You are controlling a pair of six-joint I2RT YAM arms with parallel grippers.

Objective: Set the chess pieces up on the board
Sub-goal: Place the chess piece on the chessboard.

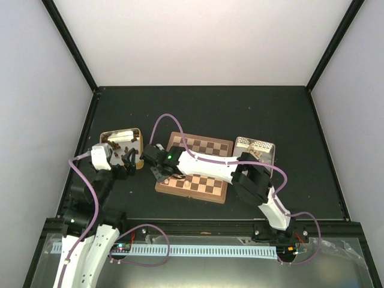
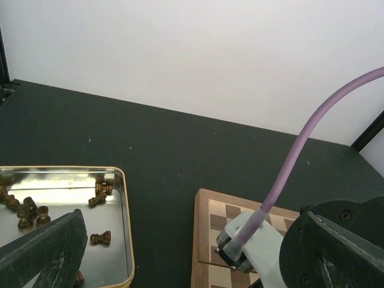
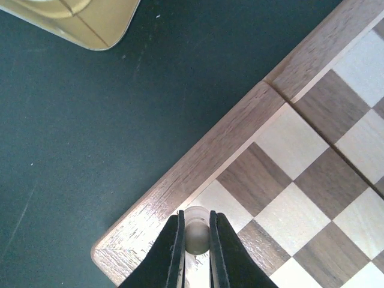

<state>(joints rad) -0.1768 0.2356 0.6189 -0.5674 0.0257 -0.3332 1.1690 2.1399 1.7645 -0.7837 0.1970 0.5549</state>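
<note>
Pale wood shows between black fingers: the right gripper [image 3: 197,219] is clamped on a beige chessman [image 3: 197,239] at one corner of the board [image 3: 282,174], over the light squares just inside its mid-brown border. Whether the piece's foot touches the wood cannot be told. The right arm [image 1: 204,165] reaches from the near right edge of the table [image 1: 240,108] diagonally across the board to its left side.

The left gripper [image 2: 189,243] hangs with its fingers spread wide and holds nothing, at the near edge of a gold-rimmed tin [image 2: 124,228] left of the board. Dark brown chessmen [image 2: 101,238] lie scattered in that tin, most of them tipped over. A purple cable [image 2: 300,150] arcs over the right wrist. A second tin [image 1: 255,149] sits just beside the board's right side, its contents too small to make out.

From overhead, the right arm covers the middle rows of the board, hiding whatever stands there.
</note>
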